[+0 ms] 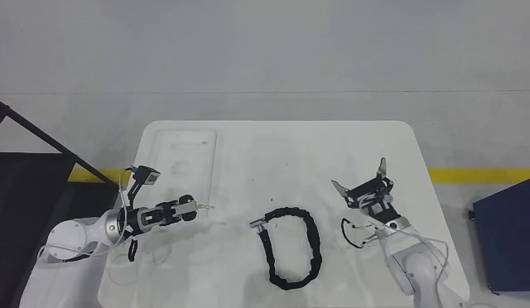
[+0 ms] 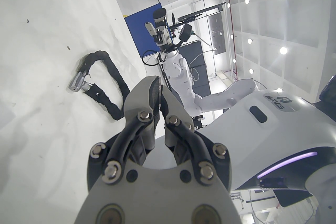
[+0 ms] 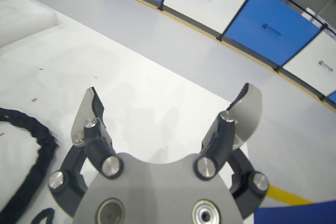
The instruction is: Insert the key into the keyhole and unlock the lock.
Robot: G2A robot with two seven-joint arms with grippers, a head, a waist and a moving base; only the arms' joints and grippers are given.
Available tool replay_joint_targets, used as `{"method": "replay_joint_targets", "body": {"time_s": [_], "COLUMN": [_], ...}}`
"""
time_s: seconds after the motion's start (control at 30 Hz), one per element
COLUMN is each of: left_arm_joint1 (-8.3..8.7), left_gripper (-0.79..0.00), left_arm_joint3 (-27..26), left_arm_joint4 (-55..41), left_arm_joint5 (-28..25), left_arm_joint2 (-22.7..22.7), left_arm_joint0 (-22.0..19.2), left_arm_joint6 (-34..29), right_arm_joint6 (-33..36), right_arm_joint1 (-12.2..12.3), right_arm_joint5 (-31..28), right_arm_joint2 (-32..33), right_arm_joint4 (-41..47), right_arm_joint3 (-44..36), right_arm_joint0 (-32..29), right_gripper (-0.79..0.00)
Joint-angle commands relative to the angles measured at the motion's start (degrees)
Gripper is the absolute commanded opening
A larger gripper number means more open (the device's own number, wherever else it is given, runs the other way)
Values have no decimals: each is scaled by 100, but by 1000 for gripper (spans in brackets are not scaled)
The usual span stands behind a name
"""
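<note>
On a white table (image 1: 248, 159) above a grey floor (image 1: 265, 43), the left gripper (image 1: 195, 206) clenches a key (image 1: 207, 206) near the chain lock (image 1: 315, 242). The right gripper (image 1: 359, 174) gapes wide.

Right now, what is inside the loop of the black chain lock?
Only bare white table shows inside the chain lock's closed loop. The strip of table directly under the chain is covered, so that part cannot be seen.

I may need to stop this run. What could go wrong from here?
The silver lock cylinder on the black sleeved chain lies unheld, apart from the open right end effector; a push may slide it. The thin metal key juts from the shut left end effector; it might twist on contact.
</note>
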Motion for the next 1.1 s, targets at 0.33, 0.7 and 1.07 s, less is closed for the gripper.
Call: {"method": "replay_joint_targets", "body": {"time_s": [0.33,0.7,1.07], "left_arm_joint1": [0,0,0], "left_gripper": [-785,-785,-785], "left_arm_joint3": [0,0,0], "left_arm_joint4": [0,0,0], "left_arm_joint5": [0,0,0], "left_arm_joint2": [0,0,0], "left_arm_joint0": [0,0,0], "left_arm_joint6": [0,0,0], "right_arm_joint6": [-160,9,9], "right_arm_joint1": [-378,-559,-559], "right_arm_joint5": [-379,-129,-129], "right_arm_joint2": [-2271,-2955,-2955], "right_arm_joint4": [-542,-919,-919], "right_arm_joint3": [453,757,757], "right_arm_joint0": [1814,2297,2297], "right_gripper": [0,0,0]}}
